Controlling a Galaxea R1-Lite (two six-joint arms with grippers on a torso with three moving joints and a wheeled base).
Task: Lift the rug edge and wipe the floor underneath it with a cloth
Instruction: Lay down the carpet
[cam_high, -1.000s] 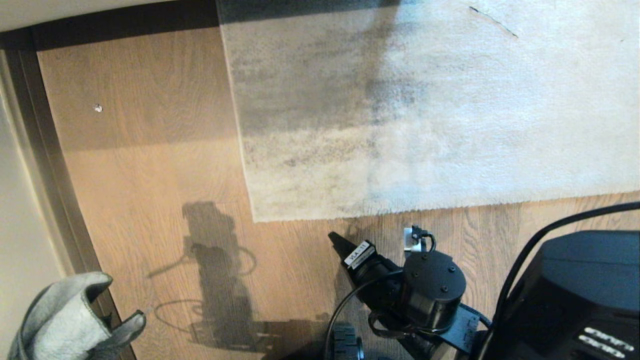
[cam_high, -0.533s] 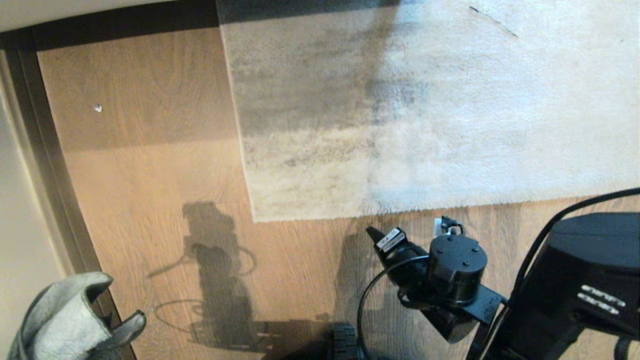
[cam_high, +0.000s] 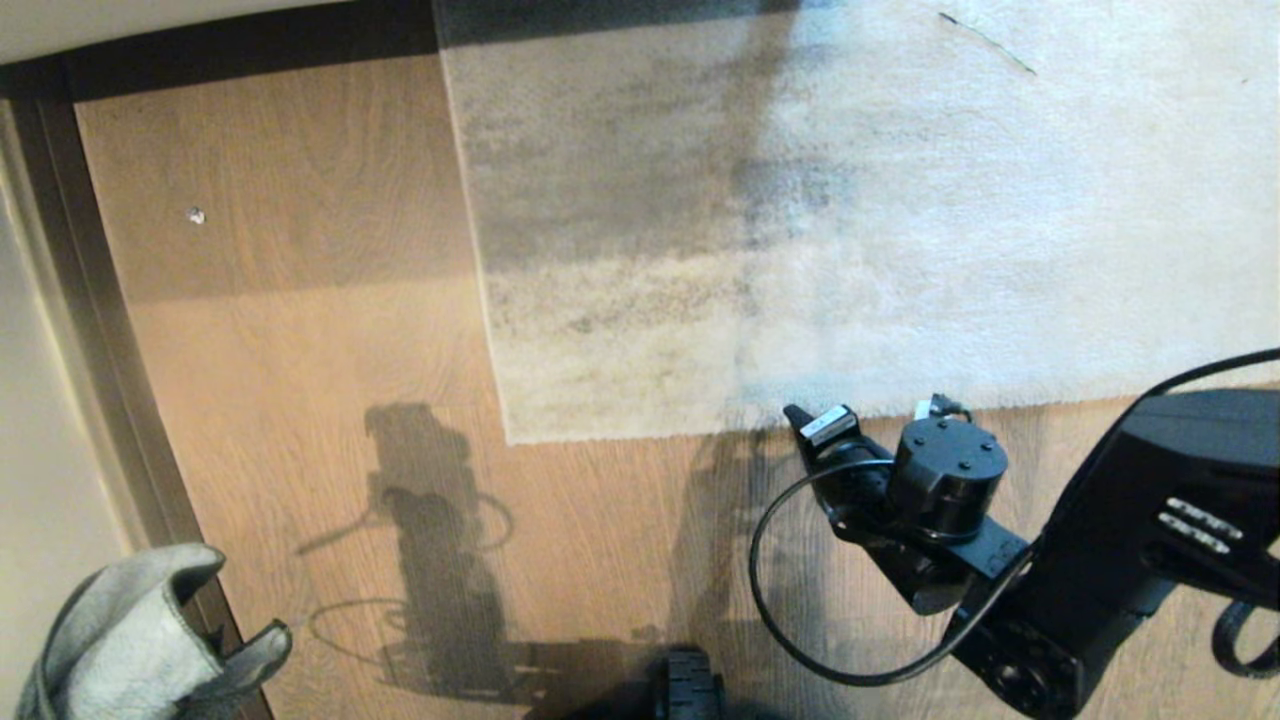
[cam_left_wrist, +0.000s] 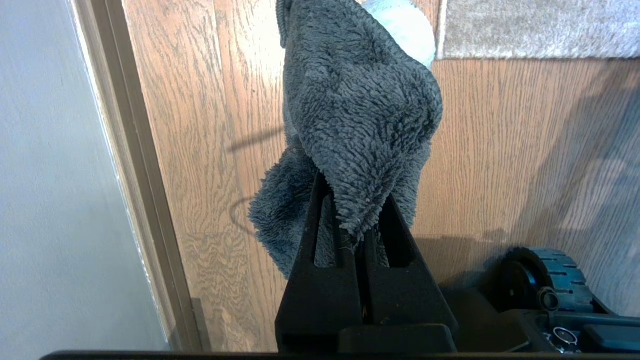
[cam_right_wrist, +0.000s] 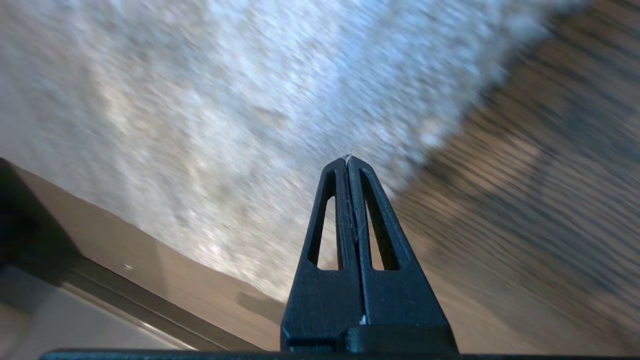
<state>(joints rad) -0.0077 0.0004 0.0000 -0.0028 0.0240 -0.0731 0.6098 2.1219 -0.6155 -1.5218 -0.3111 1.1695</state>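
Wood-grain plank is showing as the floor, short matt pile on the rug edge, fluffy terry on the cloth, matt black plastic on the gripper fingers.

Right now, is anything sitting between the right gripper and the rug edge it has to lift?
Nothing visible. The right gripper, shut and empty, hovers by the rug edge, with only bare floor around. The left gripper holds the cloth aside.

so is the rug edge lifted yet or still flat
Flat: the rug edge lies on the floor, and the right gripper is shut, empty beside it.
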